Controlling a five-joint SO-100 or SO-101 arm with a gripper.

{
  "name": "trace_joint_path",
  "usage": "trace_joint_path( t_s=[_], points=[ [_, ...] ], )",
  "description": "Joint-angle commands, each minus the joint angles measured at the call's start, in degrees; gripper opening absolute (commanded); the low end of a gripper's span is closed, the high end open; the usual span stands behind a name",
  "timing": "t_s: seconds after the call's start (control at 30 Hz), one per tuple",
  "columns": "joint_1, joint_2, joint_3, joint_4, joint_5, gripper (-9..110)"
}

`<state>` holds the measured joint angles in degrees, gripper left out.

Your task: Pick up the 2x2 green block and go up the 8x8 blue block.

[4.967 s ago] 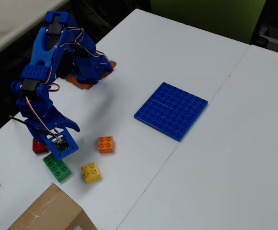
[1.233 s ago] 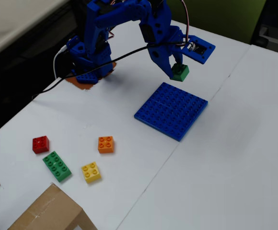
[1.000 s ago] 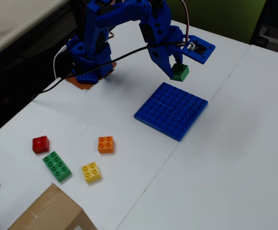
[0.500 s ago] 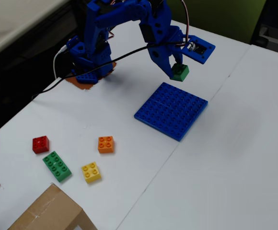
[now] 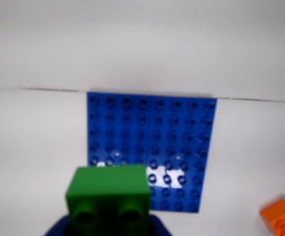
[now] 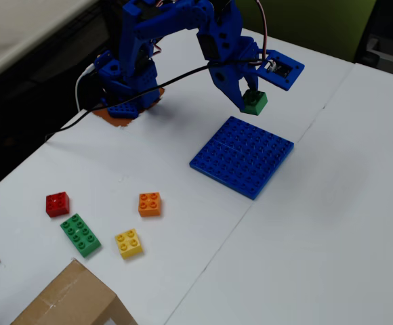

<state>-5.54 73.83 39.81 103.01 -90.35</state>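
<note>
2x2 green block (image 6: 255, 101) | clamped in gripper (image 6: 249, 100) fingers (airborne) | above far edge of 8x8 blue block (image 6: 242, 156)

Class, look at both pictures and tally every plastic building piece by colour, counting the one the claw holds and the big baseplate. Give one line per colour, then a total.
Green: 2, the 2x2 green block held in the claw and a longer green brick
Blue: 1, the 8x8 blue block
Red: 1, red brick
Orange: 1, orange brick
Yellow: 1, yellow brick
Total: 6

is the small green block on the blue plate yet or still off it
Off it: the green block hangs in the gripper, clear of the blue baseplate.
</note>
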Motion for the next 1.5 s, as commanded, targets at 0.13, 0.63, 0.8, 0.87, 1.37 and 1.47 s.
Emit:
trace_joint_path(
  t_s=[0.13, 0.63, 0.8, 0.87, 1.37, 1.47],
  points=[
    [-0.44, 2.37, -0.18, 2.20, -0.18, 0],
    [-0.35, 6.15, 4.92, 2.29, -0.70, 0],
    [-0.44, 7.38, 6.42, 2.29, -0.70, 0],
    [-0.44, 7.56, 6.68, 2.29, -0.70, 0],
    [-0.09, 7.73, 7.03, 2.29, -0.09, 0],
    [0.00, 7.73, 7.03, 2.29, 0.09, 0]
  ],
)
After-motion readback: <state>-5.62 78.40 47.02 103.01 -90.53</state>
